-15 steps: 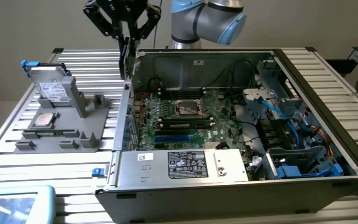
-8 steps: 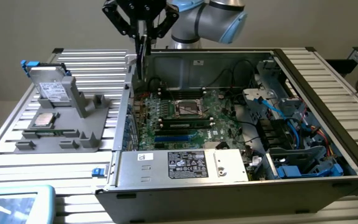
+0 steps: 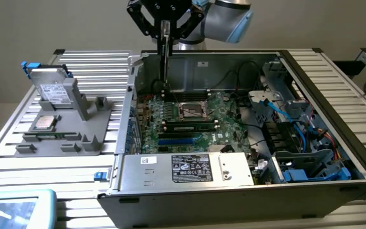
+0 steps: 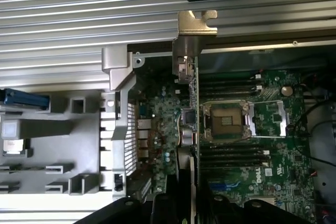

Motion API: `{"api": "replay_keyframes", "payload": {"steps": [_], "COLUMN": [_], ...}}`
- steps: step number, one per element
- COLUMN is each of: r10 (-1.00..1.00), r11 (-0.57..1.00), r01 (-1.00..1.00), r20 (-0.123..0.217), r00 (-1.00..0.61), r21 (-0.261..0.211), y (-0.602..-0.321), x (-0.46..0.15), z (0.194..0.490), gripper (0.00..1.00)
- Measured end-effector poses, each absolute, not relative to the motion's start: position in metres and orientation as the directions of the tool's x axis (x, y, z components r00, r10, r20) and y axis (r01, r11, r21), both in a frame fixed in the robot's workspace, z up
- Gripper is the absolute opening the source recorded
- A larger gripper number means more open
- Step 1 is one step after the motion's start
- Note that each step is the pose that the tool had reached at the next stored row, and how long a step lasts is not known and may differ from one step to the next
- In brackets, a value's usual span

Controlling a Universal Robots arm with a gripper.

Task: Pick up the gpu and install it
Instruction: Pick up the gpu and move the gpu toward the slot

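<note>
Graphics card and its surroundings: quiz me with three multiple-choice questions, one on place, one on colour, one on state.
1. Where is the graphics card? A on the grey holder; B on the table; C over the open computer case.
2. The clips on the drive are: A blue; B red; C yellow.
3. The card is: A lying flat; B held upright; C dropped.
Answers: C, it hangs above the motherboard; A, blue shows at the drive's corner; B, the gripper grips its top edge.
</note>
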State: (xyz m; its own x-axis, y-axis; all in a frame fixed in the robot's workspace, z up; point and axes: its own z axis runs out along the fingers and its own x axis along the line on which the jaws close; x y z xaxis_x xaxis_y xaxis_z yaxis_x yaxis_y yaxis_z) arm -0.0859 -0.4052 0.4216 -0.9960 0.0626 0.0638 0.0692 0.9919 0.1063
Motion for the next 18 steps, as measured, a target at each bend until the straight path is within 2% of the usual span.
{"api": "replay_keyframes", "payload": {"steps": [18], "r10": [0.062], "r11": [0.991], "r01": [0.069], "r20": [0.065], "r00": [-0.996], "r21": [0.113], "y": [-0.405], "x": [-0.017], "z": [0.422], "gripper": [0.27]}}
